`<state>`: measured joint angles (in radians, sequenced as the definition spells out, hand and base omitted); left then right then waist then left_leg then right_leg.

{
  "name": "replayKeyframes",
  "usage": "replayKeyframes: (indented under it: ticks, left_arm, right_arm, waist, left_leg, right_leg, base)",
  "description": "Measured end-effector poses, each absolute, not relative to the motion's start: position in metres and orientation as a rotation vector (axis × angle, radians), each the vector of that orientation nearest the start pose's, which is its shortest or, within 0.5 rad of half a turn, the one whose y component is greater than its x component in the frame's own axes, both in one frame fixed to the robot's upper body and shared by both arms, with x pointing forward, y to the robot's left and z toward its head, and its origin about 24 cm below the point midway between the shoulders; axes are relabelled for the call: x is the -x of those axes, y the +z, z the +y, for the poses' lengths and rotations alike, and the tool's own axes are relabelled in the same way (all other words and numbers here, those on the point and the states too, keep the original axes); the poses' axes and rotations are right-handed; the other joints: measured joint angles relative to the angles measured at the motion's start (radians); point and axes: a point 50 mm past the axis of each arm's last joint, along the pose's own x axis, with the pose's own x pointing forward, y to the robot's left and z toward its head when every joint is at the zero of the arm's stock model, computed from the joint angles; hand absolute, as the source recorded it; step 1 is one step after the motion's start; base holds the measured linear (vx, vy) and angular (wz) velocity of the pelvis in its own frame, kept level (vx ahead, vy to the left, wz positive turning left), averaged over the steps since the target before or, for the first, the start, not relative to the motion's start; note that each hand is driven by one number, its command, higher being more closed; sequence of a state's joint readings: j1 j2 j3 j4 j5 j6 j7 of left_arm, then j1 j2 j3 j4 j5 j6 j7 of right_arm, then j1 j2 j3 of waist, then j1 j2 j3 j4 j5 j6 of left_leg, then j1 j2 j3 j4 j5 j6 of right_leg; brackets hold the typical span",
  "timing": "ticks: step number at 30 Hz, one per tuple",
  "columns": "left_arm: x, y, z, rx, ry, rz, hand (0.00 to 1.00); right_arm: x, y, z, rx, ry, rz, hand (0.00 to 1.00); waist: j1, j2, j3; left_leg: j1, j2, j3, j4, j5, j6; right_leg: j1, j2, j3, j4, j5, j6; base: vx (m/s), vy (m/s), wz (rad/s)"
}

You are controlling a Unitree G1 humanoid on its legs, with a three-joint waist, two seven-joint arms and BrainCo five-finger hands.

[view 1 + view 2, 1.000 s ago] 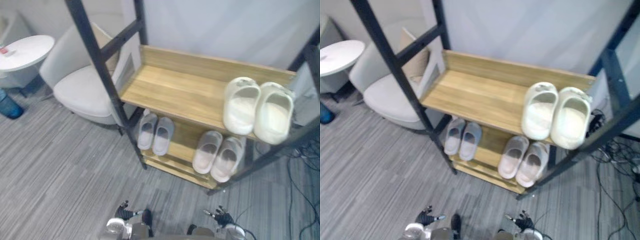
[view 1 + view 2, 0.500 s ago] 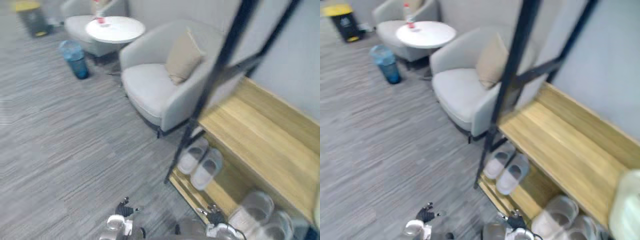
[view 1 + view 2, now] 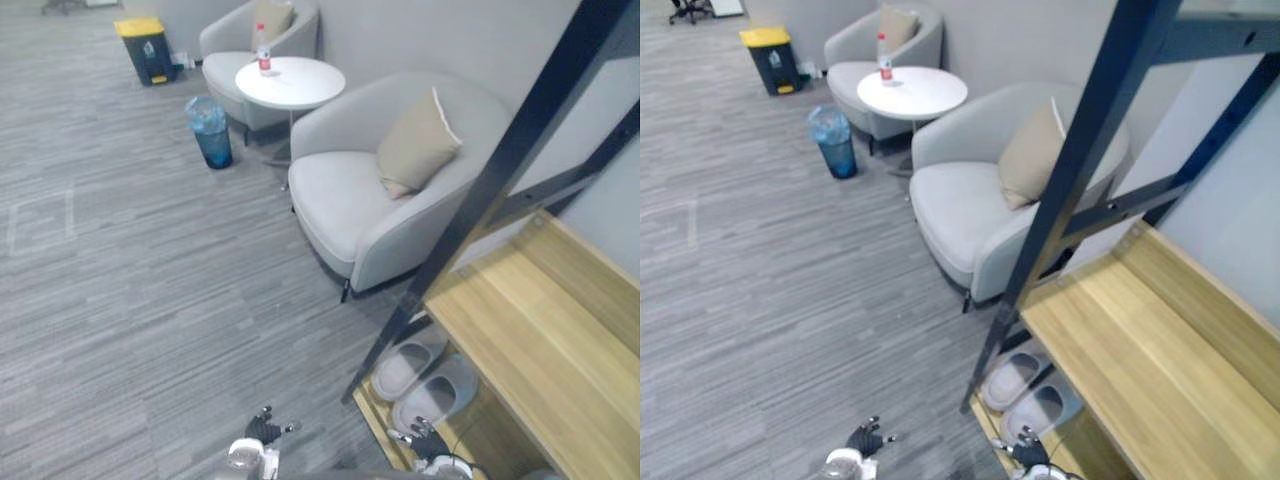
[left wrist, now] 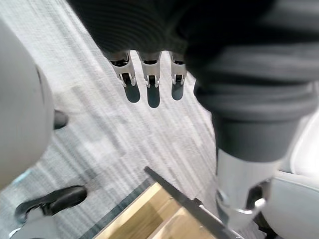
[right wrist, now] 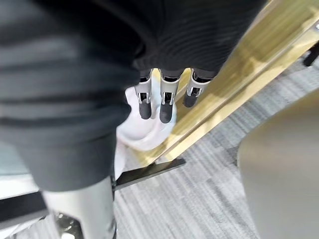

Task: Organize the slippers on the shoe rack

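Both hands hang low and empty here: the left hand (image 3: pixel 262 432) is over the grey carpet (image 3: pixel 150 300) with its fingers (image 4: pixel 153 89) straight and loose, nothing in them. The right hand (image 3: pixel 420 440) is the same deal, fingers (image 5: pixel 167 107) relaxed. It's right at the front edge of the shoe rack (image 3: pixel 530 330), with a pale slipper (image 5: pixel 149 132) just past the fingertips in its wrist view. The only slippers I can make out from the head are the grey pair (image 3: pixel 437 392), side by side at the left end of the lower shelf (image 3: pixel 376 428), just behind the black frame post (image 3: pixel 520 160). The head points mostly at the grey armchair (image 3: pixel 350 200) with its beige cushion (image 3: pixel 415 145), and at the round white table (image 3: pixel 290 82) and blue bin (image 3: pixel 211 130) beyond. So my guess is this is a look-around or repositioning step, not a grab. To do it well I'd square the body up to the rack before reaching, so both shelves are in sight. Then go in with the right hand, since it's nearest. Come in low from the front edge, under the upper board, and keep clear of that slanted post, which is an easy thing to clip with a wrist. Curl round the slipper's strap, not its sole.
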<state>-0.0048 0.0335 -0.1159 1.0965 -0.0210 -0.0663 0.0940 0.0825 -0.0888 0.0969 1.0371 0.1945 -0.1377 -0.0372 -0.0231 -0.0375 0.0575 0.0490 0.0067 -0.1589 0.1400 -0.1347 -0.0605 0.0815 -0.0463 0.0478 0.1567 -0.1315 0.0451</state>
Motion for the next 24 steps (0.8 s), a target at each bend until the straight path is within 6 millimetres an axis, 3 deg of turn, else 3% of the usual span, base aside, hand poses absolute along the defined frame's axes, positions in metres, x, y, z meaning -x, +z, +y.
replayKeyframes:
  ticks: [7, 10, 13, 16, 17, 18, 19, 20, 21, 22, 23, 24]
  left_arm:
    - [-0.117, -0.157, 0.185, -0.196, 0.061, 1.039, 0.00]
    - [-0.118, -0.157, 0.186, -0.199, 0.062, 1.037, 0.00]
    - [-0.119, -0.158, 0.182, -0.192, 0.057, 1.039, 0.00]
    - [-0.123, -0.156, 0.181, -0.196, 0.059, 1.025, 0.00]
    - [-0.124, -0.156, 0.181, -0.197, 0.060, 1.023, 0.00]
    - [-0.125, -0.155, 0.181, -0.196, 0.064, 1.014, 0.00]
    - [-0.127, -0.154, 0.181, -0.197, 0.068, 1.005, 0.00]
    - [-0.133, -0.153, 0.180, -0.200, 0.070, 0.991, 0.00]
    - [-0.138, -0.151, 0.175, -0.193, 0.061, 0.979, 0.00]
    - [-0.138, -0.152, 0.173, -0.190, 0.056, 0.978, 0.00]
    - [-0.145, -0.148, 0.174, -0.199, 0.052, 0.948, 0.00]
    - [-0.146, -0.148, 0.175, -0.206, 0.048, 0.947, 0.00]
  right_arm:
    - [-0.111, -0.156, -0.163, -0.015, -0.027, 0.975, 0.00]
    - [-0.109, -0.156, -0.161, 0.002, -0.006, 0.975, 0.00]
    - [-0.117, -0.150, -0.158, 0.037, 0.041, 0.921, 0.00]
    - [-0.120, -0.146, -0.156, 0.075, 0.078, 0.893, 0.00]
    - [-0.121, -0.146, -0.155, 0.086, 0.093, 0.888, 0.00]
    - [-0.124, -0.144, -0.152, 0.092, 0.111, 0.873, 0.00]
    - [-0.124, -0.143, -0.150, 0.095, 0.124, 0.868, 0.00]
    - [-0.125, -0.143, -0.149, 0.095, 0.130, 0.862, 0.00]
    - [-0.131, -0.140, -0.153, 0.104, 0.123, 0.843, 0.00]
    - [-0.132, -0.139, -0.156, 0.113, 0.117, 0.841, 0.00]
    - [-0.135, -0.140, -0.154, 0.116, 0.117, 0.852, 0.00]
    - [-0.135, -0.141, -0.152, 0.113, 0.117, 0.853, 0.00]
  waist:
    - [0.012, -0.026, 0.012]
    - [0.012, -0.034, 0.014]
    - [-0.003, -0.027, 0.015]
    - [-0.010, -0.017, 0.031]
    - [-0.011, -0.016, 0.029]
    - [-0.010, -0.022, 0.023]
    - [-0.013, -0.039, 0.024]
    - [-0.022, -0.046, 0.025]
    - [-0.036, -0.025, 0.043]
    - [-0.042, -0.014, 0.052]
    - [-0.032, -0.018, 0.064]
    - [-0.029, -0.018, 0.067]
  left_leg:
    - [0.016, -0.024, 0.012, -0.021, 0.012, 0.017]
    - [0.016, -0.036, 0.010, -0.046, 0.028, 0.024]
    - [0.022, -0.037, -0.025, -0.127, 0.100, 0.020]
    - [-0.005, -0.029, -0.033, -0.171, 0.123, 0.019]
    - [-0.019, -0.023, -0.001, -0.164, 0.118, 0.028]
    - [-0.058, -0.001, 0.104, -0.152, 0.101, 0.059]
    - [-0.076, 0.013, 0.183, -0.140, 0.092, 0.072]
    - [-0.136, 0.058, 0.347, -0.045, 0.075, 0.095]
    - [-0.211, 0.142, 0.519, 0.105, 0.058, 0.117]
    - [-0.233, 0.165, 0.552, 0.143, 0.043, 0.089]
    - [-0.259, 0.151, 0.523, 0.159, 0.039, 0.054]
    - [-0.261, 0.139, 0.515, 0.152, 0.039, 0.053]
  right_leg:
    - [0.004, -0.025, 0.017, -0.008, -0.003, 0.005]
    - [0.001, -0.038, 0.018, -0.025, -0.027, 0.023]
    - [-0.028, -0.043, -0.008, -0.020, -0.040, 0.028]
    - [-0.032, -0.040, -0.044, -0.017, -0.040, 0.028]
    - [-0.036, -0.041, -0.050, -0.016, -0.039, 0.028]
    - [-0.057, -0.047, -0.073, -0.015, -0.031, 0.021]
    - [-0.074, -0.063, -0.092, -0.021, -0.021, 0.017]
    - [-0.094, -0.087, -0.136, -0.021, -0.003, 0.008]
    - [-0.098, -0.089, -0.199, -0.008, 0.009, 0.021]
    - [-0.099, -0.083, -0.222, 0.002, 0.004, 0.027]
    - [-0.099, -0.087, -0.235, 0.008, -0.009, 0.040]
    - [-0.097, -0.095, -0.242, 0.005, -0.014, 0.039]
  base:
    - [-0.05, 0.033, -0.06]
    - [-0.12, -0.019, -0.03]
    - [-0.22, -0.049, 0.28]
    - [-0.13, -0.010, 0.54]
    - [-0.10, -0.018, 0.62]
    - [-0.07, -0.014, 0.58]
    - [-0.09, 0.029, 0.82]
    - [-0.05, 0.068, 1.07]
    - [-0.02, 0.122, 1.16]
    - [0.00, 0.112, 1.15]
    - [0.02, 0.120, 0.70]
    - [0.02, 0.137, 0.74]
